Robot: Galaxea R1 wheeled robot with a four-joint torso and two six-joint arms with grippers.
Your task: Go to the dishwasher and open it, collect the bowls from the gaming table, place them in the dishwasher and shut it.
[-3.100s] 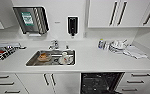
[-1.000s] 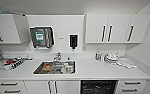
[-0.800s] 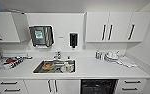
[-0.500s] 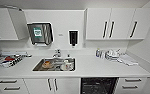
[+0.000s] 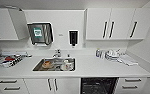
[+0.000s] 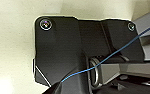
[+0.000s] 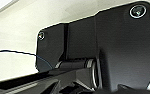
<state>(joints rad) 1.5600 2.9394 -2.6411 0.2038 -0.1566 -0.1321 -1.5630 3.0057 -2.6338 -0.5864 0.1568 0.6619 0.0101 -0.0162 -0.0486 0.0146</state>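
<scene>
Two tools: neither wrist view lets me tell whether the left tool or the right tool is open, closed or gripping anything; each shows the robot's wide dark plate [image 6: 66, 47] against a pale surface.
Change since earlier: the whole head view has shifted, so the camera has moved, not the things; over three seconds the kitchen front has dropped in the picture and more of the white wall cabinets [image 5: 111, 23] shows.
Task's thing: the built-in dishwasher [image 5: 98, 85] shows as a dark opening with racks under the white worktop [image 5: 103, 67], right of the sink; how it lies from either tool cannot be told.
Cut off: the dishwasher's lower part runs out of the picture, and its door cannot be made out.
Sink: the stainless-steel sink [image 5: 54, 64] holds blurred crockery, with a white mug [image 5: 67, 66] and something orange beside it that I cannot identify.
Worktop right: a stack of white dishes [image 5: 112, 55].
Wall: a steel paper-towel dispenser [image 5: 41, 33] and a small black soap dispenser [image 5: 73, 37].
Cable: a thin blue cable [image 6: 116, 53] crosses the left wrist view.
</scene>
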